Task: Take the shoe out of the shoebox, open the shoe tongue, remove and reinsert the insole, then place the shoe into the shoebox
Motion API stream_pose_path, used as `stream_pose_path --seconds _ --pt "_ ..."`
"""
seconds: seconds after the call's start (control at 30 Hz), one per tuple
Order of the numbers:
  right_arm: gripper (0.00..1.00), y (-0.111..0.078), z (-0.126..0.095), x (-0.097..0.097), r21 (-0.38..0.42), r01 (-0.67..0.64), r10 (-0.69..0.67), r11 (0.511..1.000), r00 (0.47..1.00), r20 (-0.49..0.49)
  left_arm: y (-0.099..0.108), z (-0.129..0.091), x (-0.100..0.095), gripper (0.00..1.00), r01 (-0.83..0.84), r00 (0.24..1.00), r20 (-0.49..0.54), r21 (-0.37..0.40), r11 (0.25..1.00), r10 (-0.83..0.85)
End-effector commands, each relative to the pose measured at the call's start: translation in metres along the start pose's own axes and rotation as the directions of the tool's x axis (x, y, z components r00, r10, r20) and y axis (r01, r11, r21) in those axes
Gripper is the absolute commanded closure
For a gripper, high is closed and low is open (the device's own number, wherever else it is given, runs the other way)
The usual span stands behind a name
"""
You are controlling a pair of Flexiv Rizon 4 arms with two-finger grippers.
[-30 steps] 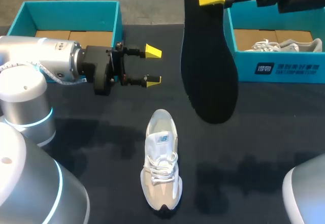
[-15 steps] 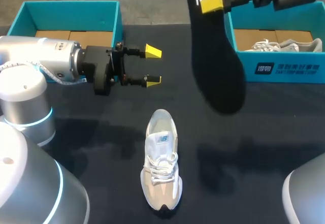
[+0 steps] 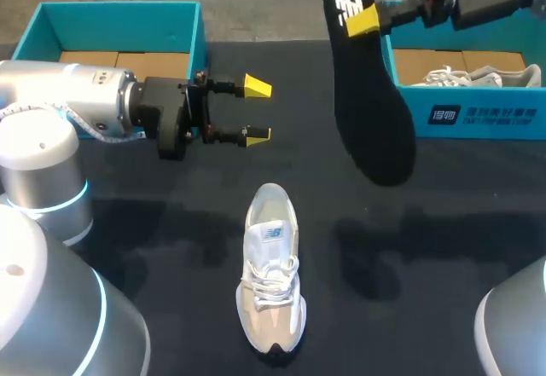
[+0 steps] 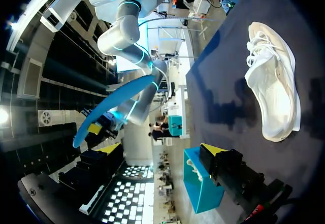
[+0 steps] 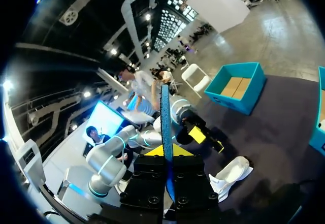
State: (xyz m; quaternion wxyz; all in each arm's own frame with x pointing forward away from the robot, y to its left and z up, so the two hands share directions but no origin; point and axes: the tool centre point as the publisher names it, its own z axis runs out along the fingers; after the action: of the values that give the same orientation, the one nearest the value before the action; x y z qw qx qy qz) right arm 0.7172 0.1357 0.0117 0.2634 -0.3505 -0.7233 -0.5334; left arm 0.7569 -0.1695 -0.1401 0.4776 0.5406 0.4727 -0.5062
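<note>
Noting teal cardboard shoebox (image 3: 495, 116) beside my right hand (image 3: 363, 20) | it clamps long black insole (image 3: 371, 112), hanging above bench (image 3: 444, 222) | white sneaker (image 3: 271, 278) near my open left hand (image 3: 256, 110).

Insole (image 3: 371, 95) black on this face with a white logo, blue on the other. Shoe (image 3: 271, 274) white with beige panels, dark at one end, the toe I think. Left box (image 3: 193, 43) and right box (image 3: 495, 103) teal, brown card floors. Table (image 3: 171, 248) black. Left gripper (image 3: 256, 112) black, yellow tips.
</note>
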Motion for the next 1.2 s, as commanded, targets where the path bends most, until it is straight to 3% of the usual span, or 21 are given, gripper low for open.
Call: stream_pose_path --seconds 0.03,0.53,0.77,1.2 --pt "1.0 -0.005 0.002 -0.001 -0.016 -0.001 0.001 1.0 1.0 -0.002 -0.001 0.001 0.001 0.0 -0.002 1.0 0.001 -0.004 1.0 0.002" --pt "1.0 -0.005 0.002 -0.001 -0.016 -0.001 0.001 1.0 1.0 -0.002 -0.001 0.001 0.001 0.0 -0.002 1.0 0.001 -0.004 1.0 0.002" --pt "1.0 -0.009 0.012 -0.042 -0.063 -0.092 0.09 0.994 0.996 -0.026 -0.001 0.001 0.001 0.0 -0.002 1.0 0.001 -0.004 1.0 0.002" --pt "1.0 0.0 0.02 -0.088 -0.129 -0.239 0.24 0.962 0.971 -0.009 -0.001 0.001 0.001 0.0 -0.002 1.0 0.001 -0.004 1.0 0.002"
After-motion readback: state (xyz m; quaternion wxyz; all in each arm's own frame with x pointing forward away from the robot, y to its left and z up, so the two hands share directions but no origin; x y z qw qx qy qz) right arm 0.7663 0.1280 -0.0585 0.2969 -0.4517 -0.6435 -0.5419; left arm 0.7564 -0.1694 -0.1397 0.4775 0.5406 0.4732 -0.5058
